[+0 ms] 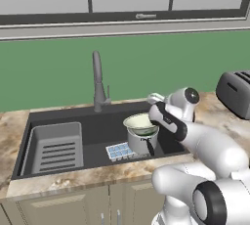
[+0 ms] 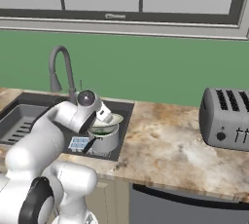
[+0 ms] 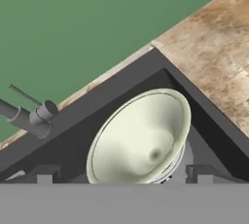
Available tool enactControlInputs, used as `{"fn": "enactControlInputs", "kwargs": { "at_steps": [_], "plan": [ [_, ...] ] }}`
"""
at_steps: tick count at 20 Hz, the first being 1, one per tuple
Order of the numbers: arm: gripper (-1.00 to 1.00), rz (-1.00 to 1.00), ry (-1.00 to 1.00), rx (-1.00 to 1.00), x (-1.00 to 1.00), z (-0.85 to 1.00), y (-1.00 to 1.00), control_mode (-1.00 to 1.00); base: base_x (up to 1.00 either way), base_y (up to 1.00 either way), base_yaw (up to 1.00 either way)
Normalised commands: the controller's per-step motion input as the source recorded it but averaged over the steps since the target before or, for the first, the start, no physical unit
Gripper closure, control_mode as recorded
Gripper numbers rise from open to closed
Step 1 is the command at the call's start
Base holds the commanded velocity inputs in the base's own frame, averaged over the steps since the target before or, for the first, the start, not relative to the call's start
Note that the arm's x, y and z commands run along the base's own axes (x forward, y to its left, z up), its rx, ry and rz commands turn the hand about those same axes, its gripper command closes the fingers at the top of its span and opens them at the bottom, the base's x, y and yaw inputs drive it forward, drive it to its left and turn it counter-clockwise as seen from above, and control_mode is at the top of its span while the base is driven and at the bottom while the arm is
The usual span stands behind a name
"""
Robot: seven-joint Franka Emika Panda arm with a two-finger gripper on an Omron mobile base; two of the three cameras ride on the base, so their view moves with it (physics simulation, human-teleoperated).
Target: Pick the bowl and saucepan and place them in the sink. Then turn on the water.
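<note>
The pale greenish-white bowl (image 1: 140, 123) (image 2: 108, 121) (image 3: 141, 138) rests tilted on top of the silver saucepan (image 1: 140, 143) (image 2: 104, 142). The saucepan stands at the right end of the dark sink (image 1: 97, 126) (image 2: 29, 108) (image 3: 121, 89), its dark handle pointing to the front. My gripper (image 1: 155, 101) (image 2: 104, 113) (image 3: 123, 174) hangs open just above the bowl's right rim, with its fingertips (image 3: 44, 175) on either side of the bowl and nothing held. No water is in view at the tall grey faucet (image 1: 99, 79) (image 2: 61, 67).
A ribbed grey tray insert (image 1: 54, 148) (image 2: 17, 121) fills the sink's left half. A small blue-and-white block (image 1: 119, 150) (image 2: 79, 143) lies on the basin floor beside the saucepan. A toaster (image 1: 237, 92) (image 2: 228, 118) stands on the marble counter (image 2: 170, 145) to the right.
</note>
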Motion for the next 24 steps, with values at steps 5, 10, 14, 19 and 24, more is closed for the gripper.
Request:
{"fn": "enactControlInputs", "kwargs": {
  "at_steps": [5,10,14,19,24],
  "plan": [
    [-1.0,0.08,-0.14,-0.1,0.0,0.0,0.16,-1.0,0.0,0.0,0.0],
    [-1.0,0.03,-0.14,-0.1,0.0,0.0,0.28,-1.0,0.0,0.0,0.0],
    [-1.0,0.0,-0.1,-0.08,0.0,0.0,0.36,-1.0,0.0,0.0,0.0],
    [-1.0,0.0,-0.06,-0.07,0.0,0.0,0.39,-1.0,0.0,0.0,0.0],
    [-1.0,0.0,-0.02,-0.04,0.0,0.0,0.33,-1.0,0.0,0.0,0.0]
  ]
}}
